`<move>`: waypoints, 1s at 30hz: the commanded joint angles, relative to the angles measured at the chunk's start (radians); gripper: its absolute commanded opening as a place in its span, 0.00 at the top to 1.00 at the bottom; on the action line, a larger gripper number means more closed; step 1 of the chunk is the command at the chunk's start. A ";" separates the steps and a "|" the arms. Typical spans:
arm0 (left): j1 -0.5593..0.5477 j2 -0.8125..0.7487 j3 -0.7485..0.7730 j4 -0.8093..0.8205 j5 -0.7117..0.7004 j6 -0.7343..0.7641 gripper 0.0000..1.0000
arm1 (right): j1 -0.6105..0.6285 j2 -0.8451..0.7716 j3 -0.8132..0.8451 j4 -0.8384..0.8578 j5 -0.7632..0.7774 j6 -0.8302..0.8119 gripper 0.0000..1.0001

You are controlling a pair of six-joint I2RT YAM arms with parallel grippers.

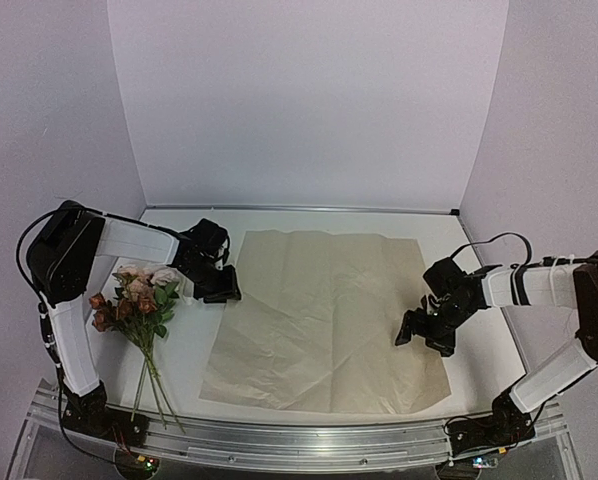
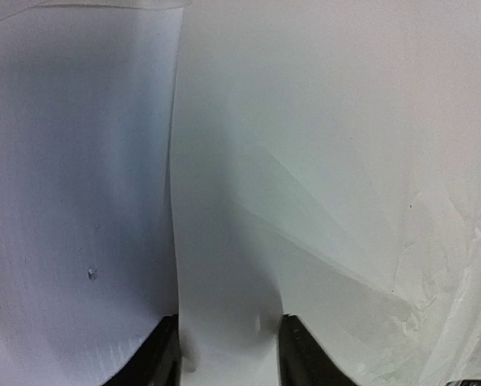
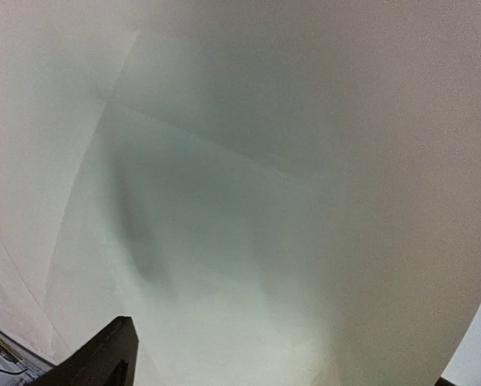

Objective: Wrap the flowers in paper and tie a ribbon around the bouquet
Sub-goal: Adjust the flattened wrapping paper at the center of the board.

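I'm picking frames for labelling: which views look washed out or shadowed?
Top view: even light, sharp, paper properly tan. Left wrist: washed out, paper almost white, creases faint. Right wrist: pale too, a soft grey shadow across it.

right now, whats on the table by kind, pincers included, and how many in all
paper sheet: 1
flower bunch: 1
pincers: 2, the left pincer and the right pincer
total: 4
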 commanded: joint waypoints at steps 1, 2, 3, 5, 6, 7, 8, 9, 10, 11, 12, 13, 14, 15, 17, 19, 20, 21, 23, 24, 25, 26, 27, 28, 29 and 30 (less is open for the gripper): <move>0.008 0.042 0.073 0.007 0.021 0.042 0.77 | -0.001 0.034 -0.105 0.078 0.008 0.035 0.24; 0.009 0.051 0.086 0.000 0.016 0.046 0.83 | -0.001 0.028 -0.119 0.087 0.014 0.048 0.27; 0.012 0.061 0.101 -0.008 0.010 0.051 0.88 | -0.001 0.022 -0.130 0.092 0.018 0.058 0.31; 0.019 0.080 0.134 -0.023 -0.004 0.060 0.96 | -0.001 0.010 -0.151 0.097 0.027 0.076 0.39; 0.025 0.088 0.153 -0.035 -0.014 0.067 0.98 | -0.001 0.000 -0.164 0.099 0.036 0.088 0.44; 0.030 0.097 0.176 -0.048 -0.023 0.077 1.00 | 0.000 -0.010 -0.178 0.103 0.043 0.101 0.47; 0.037 0.110 0.209 -0.063 -0.037 0.095 1.00 | 0.001 -0.023 -0.198 0.120 0.046 0.123 0.51; 0.041 0.122 0.242 -0.077 -0.047 0.112 1.00 | 0.004 -0.034 -0.221 0.141 0.051 0.149 0.54; 0.048 0.137 0.279 -0.088 -0.056 0.135 1.00 | 0.013 -0.045 -0.242 0.164 0.056 0.179 0.59; 0.056 0.150 0.308 -0.096 -0.063 0.157 1.00 | 0.031 -0.054 -0.256 0.182 0.065 0.203 0.63; 0.063 0.172 0.353 -0.108 -0.065 0.191 1.00 | 0.059 -0.065 -0.271 0.203 0.084 0.236 0.66; 0.068 0.199 0.402 -0.121 -0.065 0.222 1.00 | 0.095 -0.073 -0.277 0.220 0.106 0.260 0.67; 0.073 0.218 0.443 -0.135 -0.060 0.265 1.00 | 0.149 -0.080 -0.277 0.234 0.143 0.289 0.66; 0.078 0.238 0.484 -0.147 -0.056 0.309 1.00 | 0.206 -0.084 -0.274 0.250 0.182 0.317 0.66; 0.086 0.277 0.562 -0.156 -0.042 0.401 1.00 | 0.330 -0.069 -0.244 0.292 0.254 0.360 0.64; 0.090 0.307 0.617 -0.152 -0.020 0.516 1.00 | 0.439 -0.025 -0.186 0.330 0.297 0.376 0.59; 0.092 0.322 0.644 -0.151 -0.006 0.566 1.00 | 0.472 -0.003 -0.164 0.339 0.292 0.369 0.54; 0.093 0.338 0.672 -0.154 0.004 0.612 1.00 | 0.488 0.009 -0.145 0.341 0.280 0.358 0.47; 0.096 0.367 0.720 -0.180 0.014 0.707 1.00 | 0.492 -0.006 -0.147 0.321 0.285 0.336 0.34; 0.098 0.380 0.739 -0.188 0.017 0.740 1.00 | 0.492 -0.025 -0.154 0.297 0.298 0.319 0.27; 0.100 0.392 0.762 -0.199 0.022 0.772 1.00 | 0.491 -0.052 -0.157 0.251 0.312 0.297 0.21; 0.102 0.399 0.778 -0.210 0.033 0.803 1.00 | 0.492 -0.081 -0.159 0.198 0.326 0.272 0.17; 0.103 0.402 0.789 -0.218 0.040 0.831 1.00 | 0.491 -0.115 -0.164 0.144 0.357 0.244 0.14; 0.104 0.403 0.802 -0.225 0.040 0.853 1.00 | 0.490 -0.151 -0.173 0.101 0.381 0.222 0.10; 0.104 0.404 0.814 -0.232 0.039 0.874 1.00 | 0.488 -0.187 -0.181 0.057 0.405 0.199 0.07; 0.107 0.404 0.823 -0.234 0.036 0.896 1.00 | 0.481 -0.230 -0.187 -0.003 0.434 0.166 0.03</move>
